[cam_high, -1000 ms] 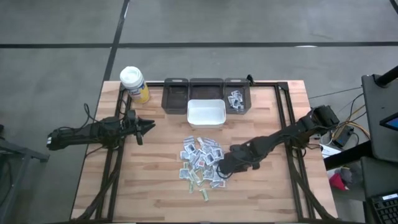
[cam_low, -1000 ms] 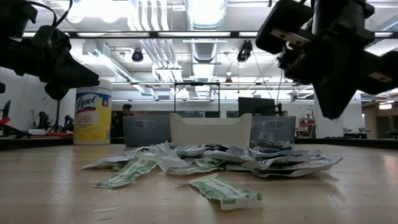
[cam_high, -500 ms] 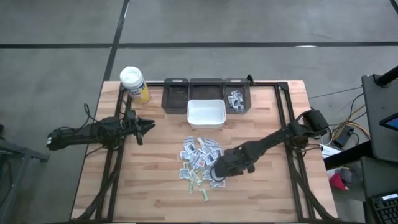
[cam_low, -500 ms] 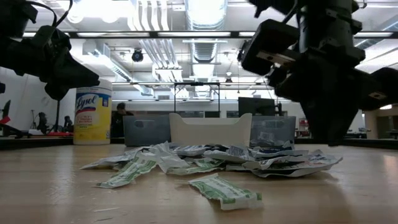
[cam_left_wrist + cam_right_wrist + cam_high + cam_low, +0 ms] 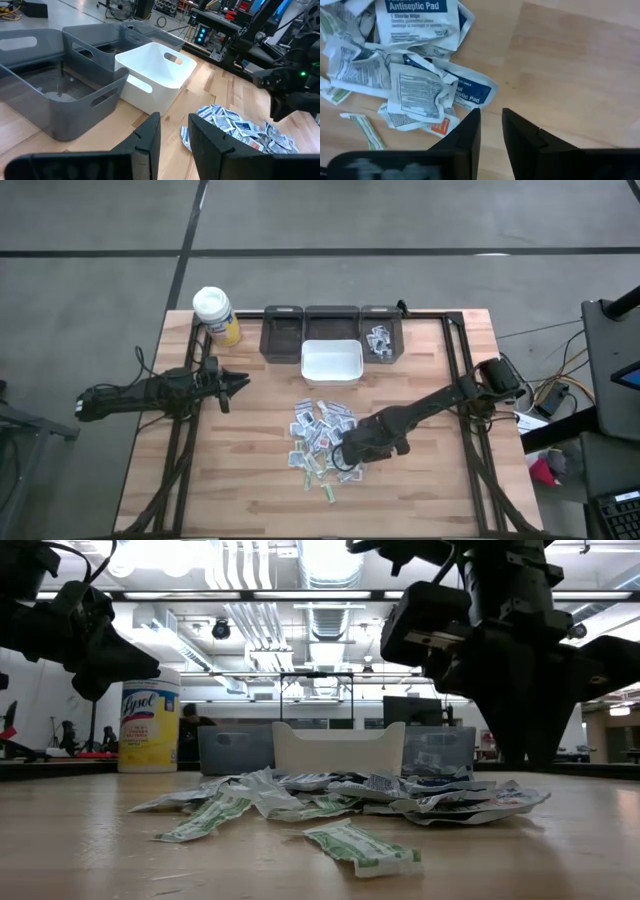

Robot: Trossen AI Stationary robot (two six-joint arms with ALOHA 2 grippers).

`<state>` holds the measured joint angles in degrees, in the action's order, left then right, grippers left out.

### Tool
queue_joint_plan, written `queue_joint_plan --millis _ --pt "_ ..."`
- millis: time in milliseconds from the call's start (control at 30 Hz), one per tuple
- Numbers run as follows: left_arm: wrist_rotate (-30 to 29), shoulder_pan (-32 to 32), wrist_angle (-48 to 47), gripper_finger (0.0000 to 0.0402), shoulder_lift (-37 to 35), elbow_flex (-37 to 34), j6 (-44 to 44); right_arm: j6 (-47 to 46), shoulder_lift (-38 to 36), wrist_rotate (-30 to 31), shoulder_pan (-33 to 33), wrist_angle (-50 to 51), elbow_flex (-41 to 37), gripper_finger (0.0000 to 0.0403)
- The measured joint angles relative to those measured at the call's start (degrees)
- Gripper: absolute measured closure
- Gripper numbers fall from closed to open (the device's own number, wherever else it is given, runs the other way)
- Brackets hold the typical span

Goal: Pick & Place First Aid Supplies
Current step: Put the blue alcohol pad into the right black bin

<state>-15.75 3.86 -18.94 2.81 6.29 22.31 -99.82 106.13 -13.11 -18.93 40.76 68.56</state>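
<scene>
Right gripper (image 5: 490, 131) low over the first aid supplies (image 5: 322, 435).
Fingers parted by a narrow gap, holding nothing; packet pile just ahead of the tips, mid-table, near the white bin (image 5: 331, 361).

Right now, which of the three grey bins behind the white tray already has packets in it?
The right-end grey bin, nearest the right arm's side, holds a few packets. The middle bin and left bin show none.
</scene>
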Motion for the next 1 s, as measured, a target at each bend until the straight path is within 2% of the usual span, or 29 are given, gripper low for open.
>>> queue_joint_plan --millis 267,567,1000 --pt "0.0 0.0 0.0 0.0307 0.0 0.0 0.0 -0.1 0.0 1.3 0.3 0.0 -0.7 0.0302" --pt "0.0 0.0 0.0 0.0307 0.0 0.0 0.0 0.8 0.0 1.6 0.6 -1.8 -1.8 0.03" --pt "0.0 0.0 0.0 0.0307 0.0 0.0 0.0 -0.6 -0.2 -0.1 1.2 -11.3 -7.4 0.0303"
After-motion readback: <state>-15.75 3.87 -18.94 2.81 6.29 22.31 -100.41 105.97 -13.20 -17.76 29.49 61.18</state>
